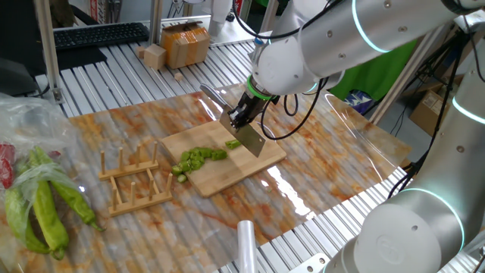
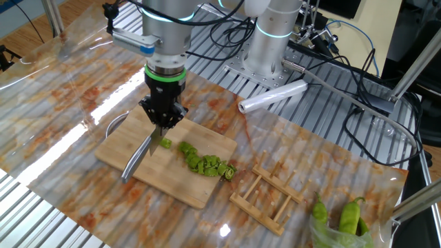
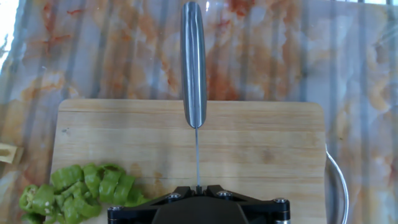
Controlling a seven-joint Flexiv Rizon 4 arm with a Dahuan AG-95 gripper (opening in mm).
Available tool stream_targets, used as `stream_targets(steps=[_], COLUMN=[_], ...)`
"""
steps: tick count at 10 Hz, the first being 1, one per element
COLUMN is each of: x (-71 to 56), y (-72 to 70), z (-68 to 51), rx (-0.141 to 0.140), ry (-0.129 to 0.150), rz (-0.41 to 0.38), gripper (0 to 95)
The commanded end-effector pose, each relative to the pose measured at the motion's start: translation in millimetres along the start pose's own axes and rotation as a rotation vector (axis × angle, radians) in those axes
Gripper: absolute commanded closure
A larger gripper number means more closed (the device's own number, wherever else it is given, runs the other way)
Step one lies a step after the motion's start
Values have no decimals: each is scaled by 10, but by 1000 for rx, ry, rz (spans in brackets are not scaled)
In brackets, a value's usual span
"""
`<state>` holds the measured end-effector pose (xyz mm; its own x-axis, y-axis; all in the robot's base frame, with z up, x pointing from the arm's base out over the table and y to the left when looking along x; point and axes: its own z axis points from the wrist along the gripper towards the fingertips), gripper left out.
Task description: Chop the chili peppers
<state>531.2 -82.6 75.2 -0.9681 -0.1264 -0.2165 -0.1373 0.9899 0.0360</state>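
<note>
While gripping knife [image 1: 250,139], arm [image 1: 333,38] points steeply down.

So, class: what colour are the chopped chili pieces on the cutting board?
Bright green chili pieces, clearest in the hand view, heaped on the pale wooden cutting board.

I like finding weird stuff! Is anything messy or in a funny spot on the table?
A little. One chili piece sits alone by the knife, apart from the heap of chopped chili. A few pieces lie right at the cutting board edge. Nothing looks spilled or broken.
</note>
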Motion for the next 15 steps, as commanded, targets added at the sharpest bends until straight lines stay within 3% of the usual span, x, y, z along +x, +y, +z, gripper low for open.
stream_targets(steps=[1, 12, 15], x=[-1, 24, 68], y=[0, -48, -47], z=[7, 46, 244], rx=[-5, -16, -10], ry=[3, 4, -8], rz=[3, 7, -8], gripper=[950, 950, 950])
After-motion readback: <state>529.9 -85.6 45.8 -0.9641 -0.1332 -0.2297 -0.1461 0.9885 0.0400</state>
